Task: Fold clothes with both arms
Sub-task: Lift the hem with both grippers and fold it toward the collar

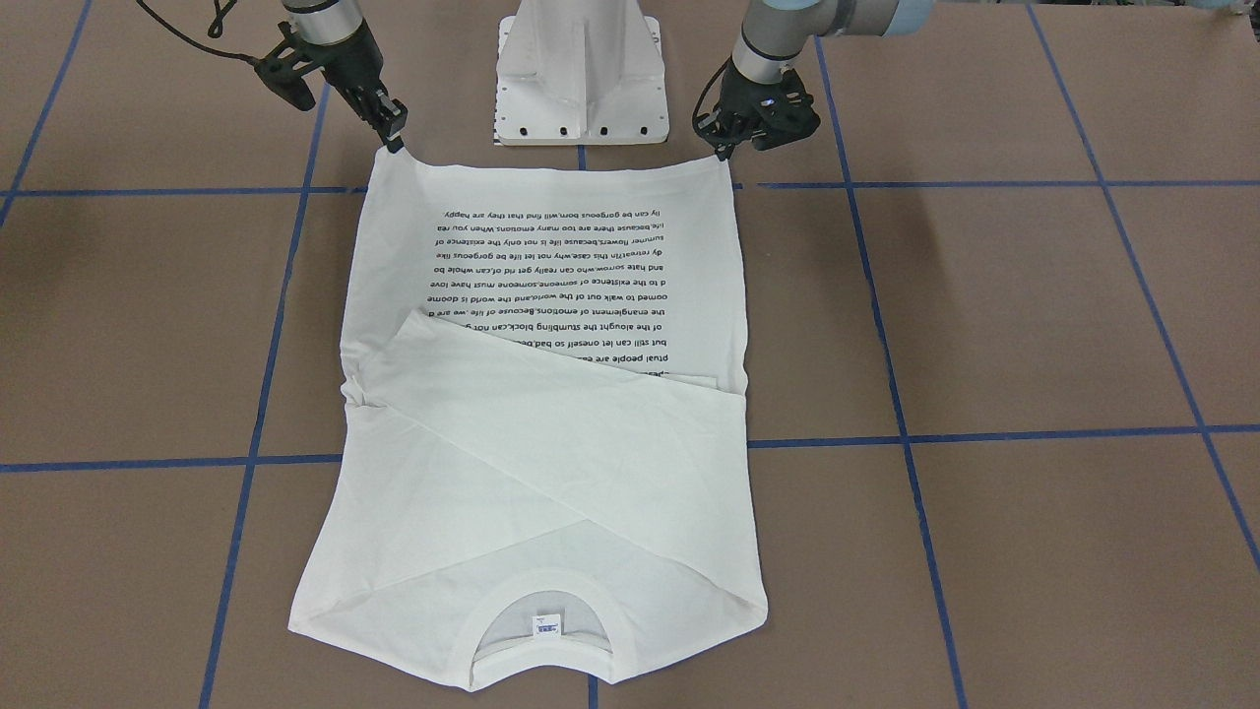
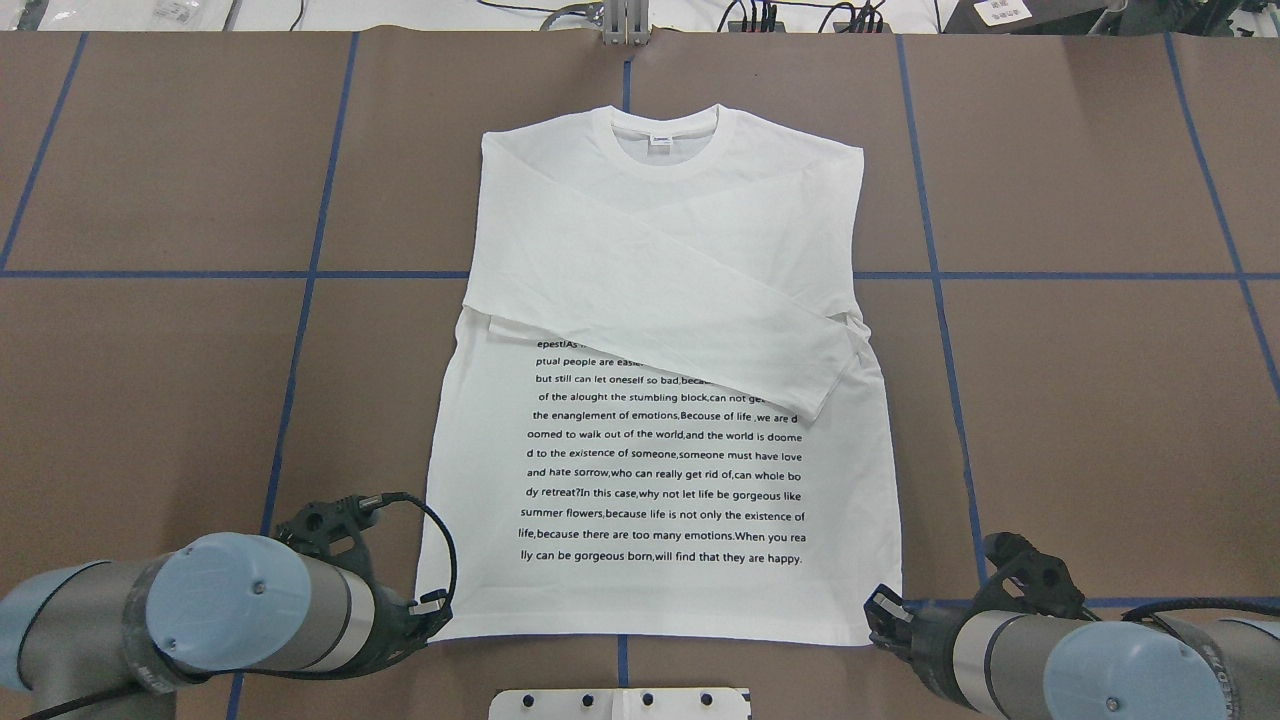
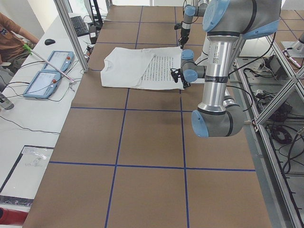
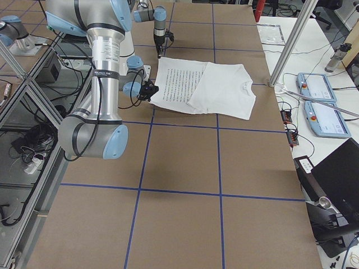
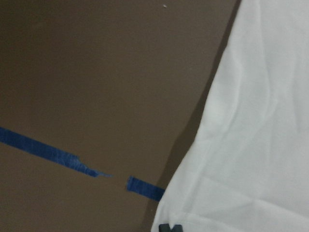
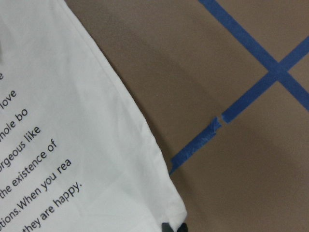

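Left end effector (image 1: 726, 150), right end effector (image 1: 394, 141) pinch shirt (image 1: 551, 423) hem (sleeves crossed).

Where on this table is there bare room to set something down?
Wide bare brown table lies on either side of the white long-sleeved shirt, and a narrow strip beyond its collar. It is crowded at the hem: the left gripper and right gripper sit at its corners, the white pedestal base between them.
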Motion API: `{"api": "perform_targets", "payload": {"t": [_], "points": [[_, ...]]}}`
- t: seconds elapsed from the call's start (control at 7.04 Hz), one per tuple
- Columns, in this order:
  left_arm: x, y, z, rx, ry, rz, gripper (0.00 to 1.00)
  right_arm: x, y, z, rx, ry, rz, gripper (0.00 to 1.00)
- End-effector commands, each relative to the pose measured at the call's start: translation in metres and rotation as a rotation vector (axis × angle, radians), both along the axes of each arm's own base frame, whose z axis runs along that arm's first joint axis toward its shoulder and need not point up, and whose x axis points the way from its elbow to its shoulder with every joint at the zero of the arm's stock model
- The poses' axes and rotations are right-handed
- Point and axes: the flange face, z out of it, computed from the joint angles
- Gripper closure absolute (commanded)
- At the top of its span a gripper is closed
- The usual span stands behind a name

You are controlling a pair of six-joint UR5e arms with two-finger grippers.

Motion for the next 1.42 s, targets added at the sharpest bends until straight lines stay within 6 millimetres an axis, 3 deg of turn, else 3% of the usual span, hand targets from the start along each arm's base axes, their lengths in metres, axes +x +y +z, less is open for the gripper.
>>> {"api": "perform_targets", "payload": {"t": [0.0,0.28,0.43,0.57,0.71,0.85,0.99,1.28], "points": [[-0.017,0.041,-0.009,-0.057,0.02,0.031,1.0,-0.004,0.021,-0.008,-0.001,-0.017,-0.049,1.0],[-0.029,0.052,-0.032,-0.071,0.068,0.041,1.0,0.005,0.028,-0.027,0.001,-0.057,-0.064,1.0],[-0.042,0.042,-0.049,-0.056,0.112,0.029,1.0,0.022,0.009,-0.046,0.003,-0.098,-0.017,1.0],[-0.063,0.008,-0.065,-0.023,0.153,-0.031,1.0,0.046,-0.032,-0.057,0.008,-0.122,0.076,1.0],[-0.077,-0.03,-0.086,0.094,0.205,-0.058,1.0,0.058,-0.059,-0.044,0.003,-0.04,0.122,1.0],[-0.084,-0.065,-0.083,0.165,0.19,-0.092,1.0,0.054,-0.085,-0.066,0.048,-0.018,0.092,1.0],[-0.088,-0.101,-0.088,0.217,0.185,-0.141,1.0,0.048,-0.117,-0.07,0.106,0.028,0.067,1.0],[-0.072,-0.197,-0.09,0.292,0.122,-0.228,1.0,0.035,-0.204,-0.066,0.103,0.071,0.133,1.0]]}}
